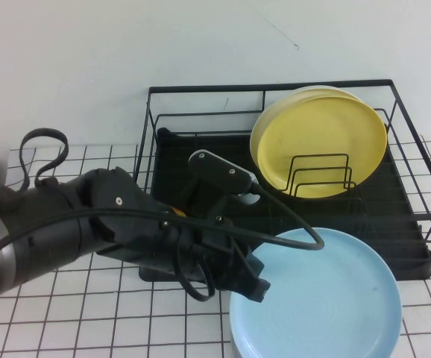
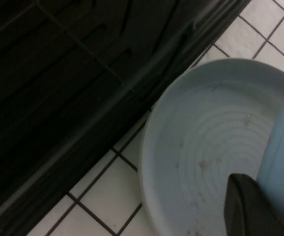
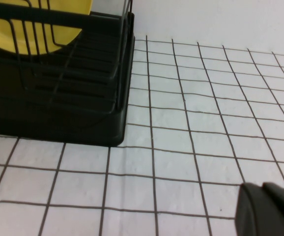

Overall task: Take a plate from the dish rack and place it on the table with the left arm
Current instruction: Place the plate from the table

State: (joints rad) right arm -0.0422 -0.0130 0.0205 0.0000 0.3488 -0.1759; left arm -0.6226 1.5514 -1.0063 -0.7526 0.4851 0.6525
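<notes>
High view, lower centre: left gripper of the bulky black left arm, reaching in from the left edge of the frame. Claw narrow, pinched on the left rim of the round, glossy light blue plate. Plate out of the rack, filling the lower right of the frame, just in front of the rack's front edge and roughly level. Under the plate, at the bottom edge of the frame, a sliver of a round grey plate lying on the white cloth table with a thin black grid. In the left wrist view, same grey plate flat on the cloth close beside the black tray base, with the light blue rim edge-on against one black finger. Upper right of the high view: large rectangular black wire dish rack with its tray base, and a round yellow plate standing on edge behind the wire loop dividers. Right gripper out of the high view; only a dark part in its own wrist view, over bare gridded cloth near a rack corner; shut on nothing.
</notes>
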